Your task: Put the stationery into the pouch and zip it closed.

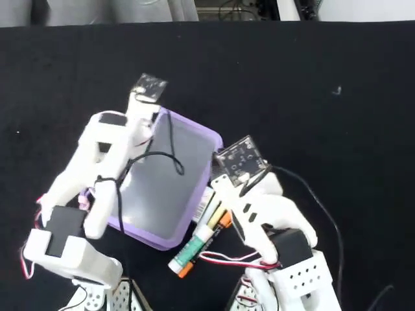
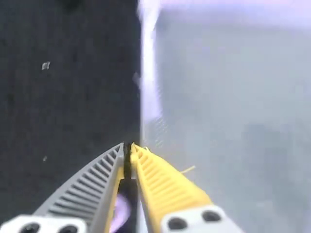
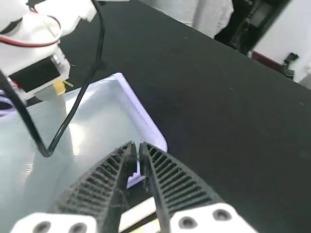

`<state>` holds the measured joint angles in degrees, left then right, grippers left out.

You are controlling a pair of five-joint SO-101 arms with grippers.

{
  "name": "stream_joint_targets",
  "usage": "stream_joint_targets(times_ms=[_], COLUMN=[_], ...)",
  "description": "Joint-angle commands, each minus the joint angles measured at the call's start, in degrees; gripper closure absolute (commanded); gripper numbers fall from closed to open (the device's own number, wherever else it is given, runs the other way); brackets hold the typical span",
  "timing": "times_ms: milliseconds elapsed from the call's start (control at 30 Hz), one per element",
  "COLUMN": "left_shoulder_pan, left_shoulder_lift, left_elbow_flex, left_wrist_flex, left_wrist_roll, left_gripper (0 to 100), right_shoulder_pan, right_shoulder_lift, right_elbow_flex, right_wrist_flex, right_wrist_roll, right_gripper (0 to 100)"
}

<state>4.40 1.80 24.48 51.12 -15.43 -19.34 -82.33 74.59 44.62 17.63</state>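
Well, print on the glue stick (image 1: 194, 249) beside the pouch (image 1: 159, 201) is unreadable.

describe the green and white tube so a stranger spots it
On the black table, find the translucent purple-edged pouch in the middle. By its near edge lies a white tube with a green band and white cap; the thin orange pen next to it has no green.

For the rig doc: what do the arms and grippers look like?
The left arm and right arm are white with black motor blocks. The left gripper has one grey and one yellow ribbed finger; the right gripper, two black ones. A black cable loops off the left arm; red and white wires run near the right arm's base.
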Motion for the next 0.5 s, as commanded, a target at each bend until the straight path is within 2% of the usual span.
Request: stream_joint_targets(times_ms=[0,100,200,333,467], left_shoulder_pan=[5.93,7.16,4.18,-7.87,-22.55], left_shoulder_lift=[-0.26,-0.26,-0.26,-0.88,-0.97], left_elbow_flex=[-6.55,-6.64,-5.76,-5.67,-6.81], left_wrist_flex=[-0.79,-3.34,-3.78,-3.34,-3.16], left_wrist_roll=[11.25,15.74,14.77,14.15,14.15], left_gripper=[97,97,97,97,97], right_shoulder_pan=[2.46,2.90,2.73,1.85,-4.22], right_shoulder_lift=[-0.66,-1.01,-1.01,-1.10,-0.66], right_elbow_flex=[-3.91,-3.91,-3.91,-4.26,-6.11], right_wrist_flex=[-0.97,-0.97,-0.97,0.62,4.48], right_wrist_roll=[-0.35,-0.44,-0.44,-0.44,-0.44], right_gripper=[98.6,98.6,98.6,98.6,98.6])
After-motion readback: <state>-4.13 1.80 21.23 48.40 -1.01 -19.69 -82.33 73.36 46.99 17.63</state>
